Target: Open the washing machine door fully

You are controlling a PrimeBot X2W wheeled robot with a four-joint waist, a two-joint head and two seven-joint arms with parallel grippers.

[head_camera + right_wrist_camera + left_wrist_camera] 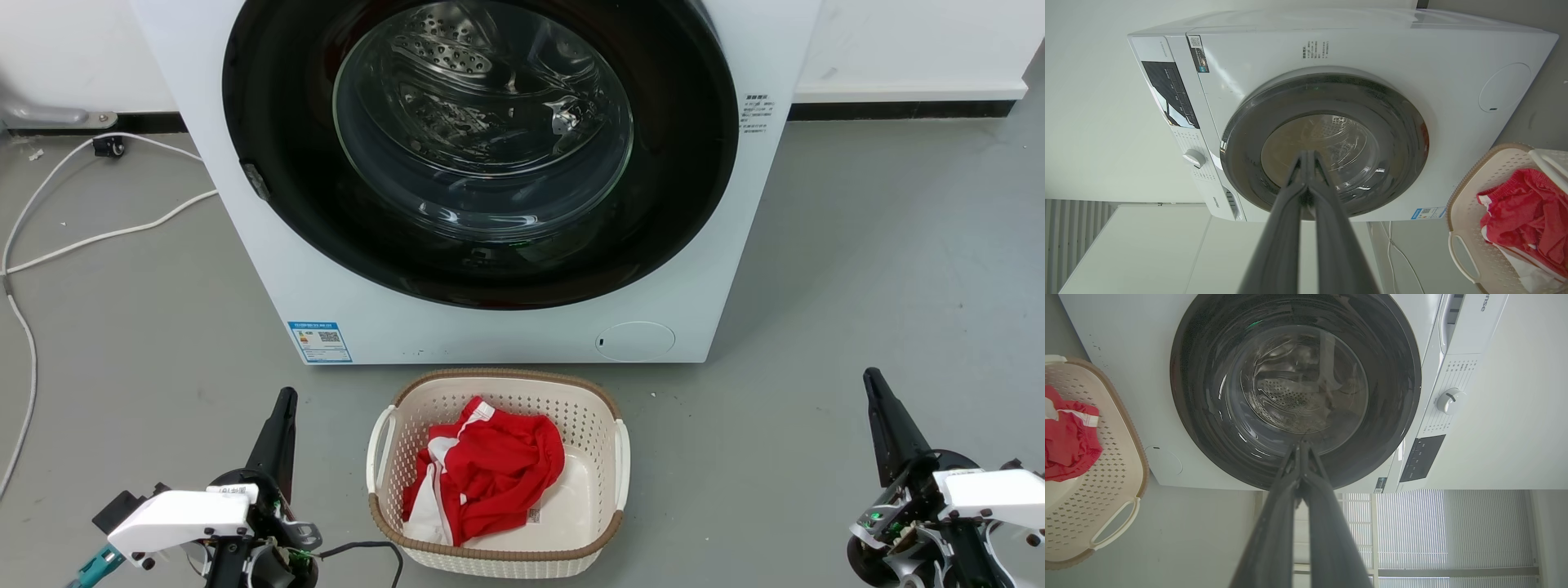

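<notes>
Glossy black and round, the washing machine door [482,147] spans nearly the whole front of the white washing machine [490,335]. It has a clear bulging glass centre, through which the perforated metal drum shows. The door lies shut, flat against the machine's front, in the upper middle of the head view.

On the grey floor [882,269] just in front of the machine sits a cream perforated plastic laundry basket [500,376] with a brown woven rim. A crumpled red and white garment [490,474] lies inside it. A white cable [155,222] trails across the floor to the left of the machine.

The left gripper [287,398] is at the lower left, beside the basket. Its two long dark fingers are pressed together, grasping nothing, and point up toward the machine. The right gripper [870,376] is at the lower right, well apart from the basket, likewise clenched on nothing. Both are apart from the door.

In the left wrist view, the closed fingers line up with the lower part of the door, and a white dial [1450,401] shows on the control panel. In the right wrist view, the closed fingers point at the glass centre.
</notes>
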